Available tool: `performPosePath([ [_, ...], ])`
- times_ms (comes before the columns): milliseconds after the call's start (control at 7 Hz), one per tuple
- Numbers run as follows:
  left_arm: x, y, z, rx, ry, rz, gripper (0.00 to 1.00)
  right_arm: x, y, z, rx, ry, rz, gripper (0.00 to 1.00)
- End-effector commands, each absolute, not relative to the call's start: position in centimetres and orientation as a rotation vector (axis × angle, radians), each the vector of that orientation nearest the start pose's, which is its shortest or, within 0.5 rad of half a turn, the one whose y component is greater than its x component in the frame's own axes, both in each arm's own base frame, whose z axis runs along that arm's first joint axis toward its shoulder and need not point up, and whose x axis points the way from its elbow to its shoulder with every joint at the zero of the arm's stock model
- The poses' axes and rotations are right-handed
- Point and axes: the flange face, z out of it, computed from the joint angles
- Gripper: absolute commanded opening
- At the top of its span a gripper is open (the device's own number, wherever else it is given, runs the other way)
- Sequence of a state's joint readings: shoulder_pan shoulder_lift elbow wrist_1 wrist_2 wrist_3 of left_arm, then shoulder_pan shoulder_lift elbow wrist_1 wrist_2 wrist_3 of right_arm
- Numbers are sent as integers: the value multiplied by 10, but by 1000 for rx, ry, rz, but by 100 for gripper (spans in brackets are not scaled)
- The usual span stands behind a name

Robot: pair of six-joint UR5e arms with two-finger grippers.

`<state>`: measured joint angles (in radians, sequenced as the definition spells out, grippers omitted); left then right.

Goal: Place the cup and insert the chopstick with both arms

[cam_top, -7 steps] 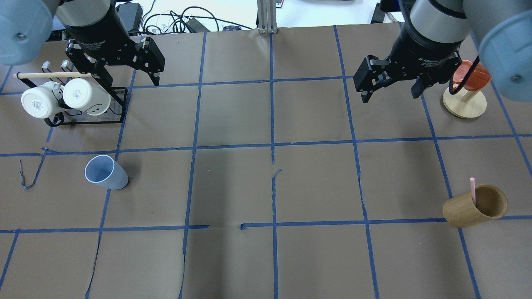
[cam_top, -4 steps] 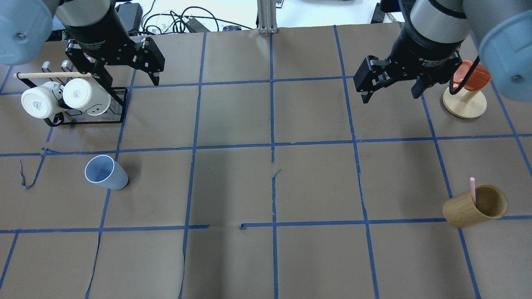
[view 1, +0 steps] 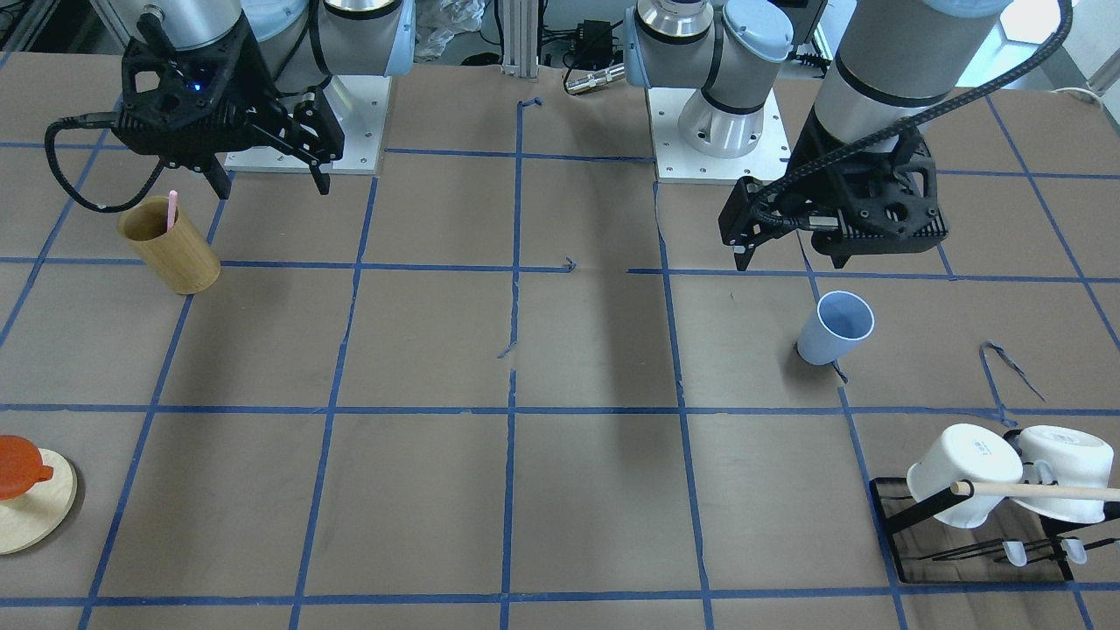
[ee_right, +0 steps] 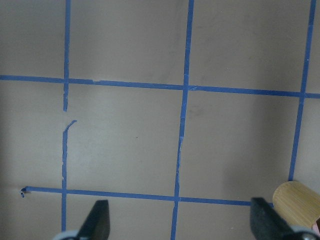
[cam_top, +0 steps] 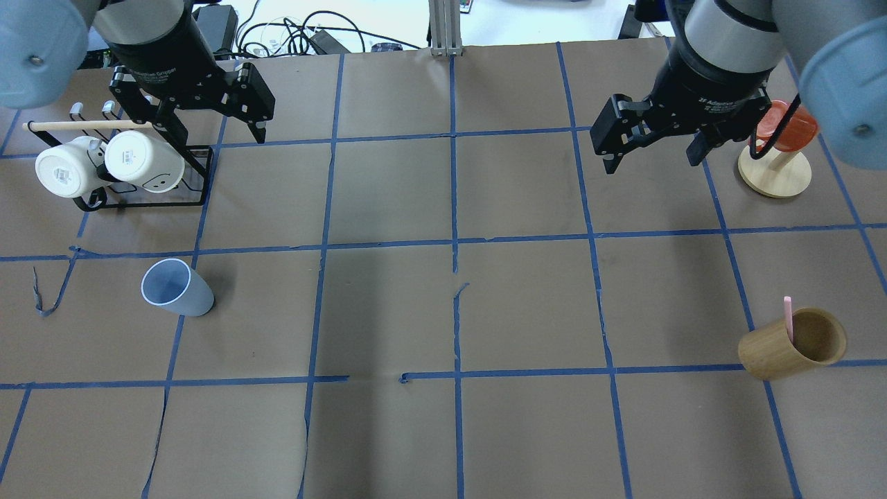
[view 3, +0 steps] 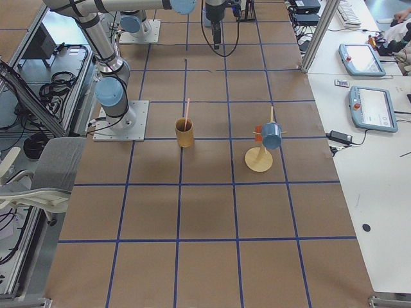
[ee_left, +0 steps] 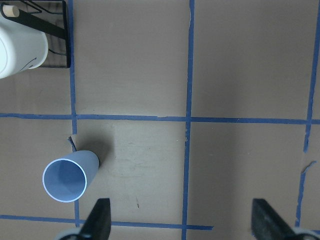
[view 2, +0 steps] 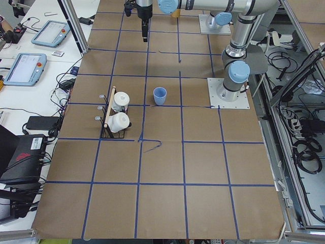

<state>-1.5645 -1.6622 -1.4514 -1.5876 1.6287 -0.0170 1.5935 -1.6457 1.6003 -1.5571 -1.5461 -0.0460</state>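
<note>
The light-blue cup (cam_top: 177, 287) stands upright on the left half of the table; it also shows in the front view (view 1: 836, 328) and the left wrist view (ee_left: 67, 176). The pale pink chopstick (cam_top: 788, 319) stands in a tan bamboo holder (cam_top: 790, 344) at the right, and it shows in the front view (view 1: 171, 210) too. My left gripper (cam_top: 215, 132) hovers open and empty, high above the table beyond the cup. My right gripper (cam_top: 651, 161) hovers open and empty, well beyond the holder.
A black rack (cam_top: 149, 197) with two white mugs and a beige rod stands at the far left. A round wooden stand (cam_top: 775, 173) with an orange cup is at the far right. Cables lie past the table's far edge.
</note>
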Motion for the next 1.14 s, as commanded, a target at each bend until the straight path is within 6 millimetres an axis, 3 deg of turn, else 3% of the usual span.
performPosePath([
  [0, -124, -526, 483, -25, 3085, 28, 100, 138, -462, 504, -98, 3116, -20, 100],
  [286, -124, -516, 464, -21, 3084, 78, 100, 94, -467, 497, -89, 3110, 61, 99],
  [571, -129, -506, 438, -3, 3082, 158, 100, 74, -468, 489, -405, 3145, 100, 90],
  [714, -129, -500, 432, 0, 3084, 177, 100, 56, -469, 484, -447, 3146, 125, 89],
  [1000, -129, -499, 428, 3, 3082, 191, 100, -37, -463, 430, -493, 3071, 198, 85],
])
